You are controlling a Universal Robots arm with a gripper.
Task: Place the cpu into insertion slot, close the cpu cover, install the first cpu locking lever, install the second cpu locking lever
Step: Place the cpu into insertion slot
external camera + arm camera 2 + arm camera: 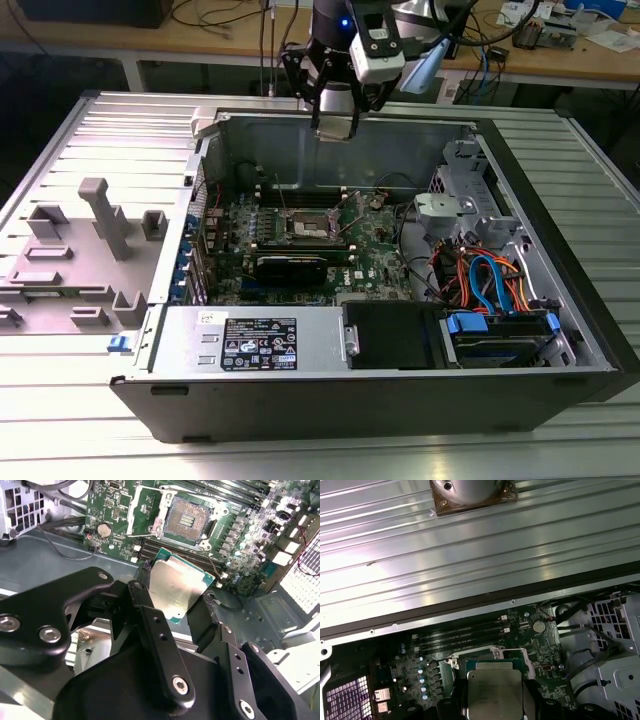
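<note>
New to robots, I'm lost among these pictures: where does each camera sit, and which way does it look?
Exterior view: off the arm, looking down into the open computer case; arm end and tool hang above.
Second wrist view: on the arm, looking past the tool's black fingers at the cpu and insertion slot.
First wrist view: on the arm, looking over the cpu toward the ribbed table.
Both wrist views share the gripped cpu.

The power supply label (258, 343) bears print; seemingly none is legible.
</note>
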